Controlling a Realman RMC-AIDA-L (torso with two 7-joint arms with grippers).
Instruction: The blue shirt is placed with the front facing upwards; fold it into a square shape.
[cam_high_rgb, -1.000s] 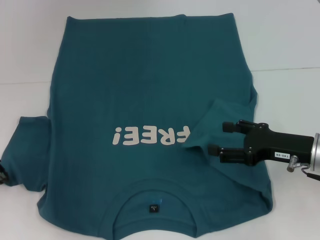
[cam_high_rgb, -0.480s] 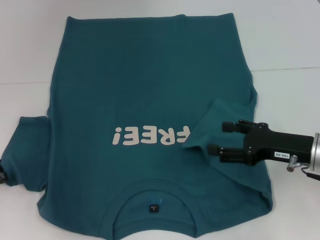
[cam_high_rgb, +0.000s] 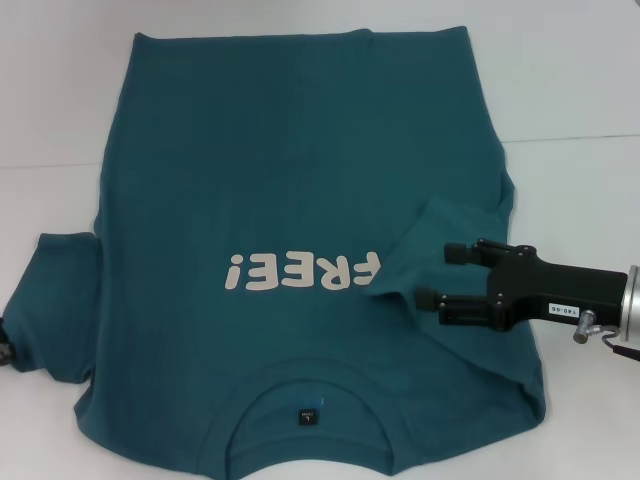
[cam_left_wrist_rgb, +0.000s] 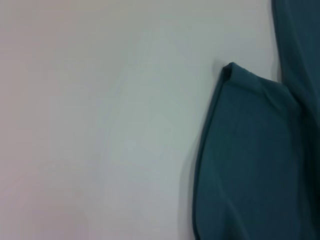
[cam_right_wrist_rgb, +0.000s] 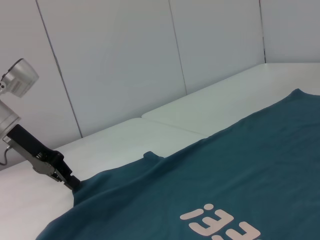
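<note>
The blue shirt (cam_high_rgb: 300, 170) lies flat on the white table, front up, with its pale "FREE!" lettering (cam_high_rgb: 300, 272) and collar (cam_high_rgb: 310, 400) nearest me. Its right sleeve (cam_high_rgb: 440, 230) is folded inward onto the body. My right gripper (cam_high_rgb: 440, 275) is open, just above that folded sleeve's edge and holding nothing. My left gripper (cam_high_rgb: 5, 350) barely shows at the picture's left edge, at the end of the spread left sleeve (cam_high_rgb: 55, 300). The right wrist view shows the left gripper (cam_right_wrist_rgb: 72, 184) touching that sleeve's end. The left wrist view shows only the sleeve (cam_left_wrist_rgb: 250, 160) on the table.
The white table (cam_high_rgb: 570, 80) extends around the shirt on the left, the right and beyond the hem. A seam in the tabletop (cam_high_rgb: 570, 137) runs across it. White wall panels (cam_right_wrist_rgb: 125, 60) stand behind the table in the right wrist view.
</note>
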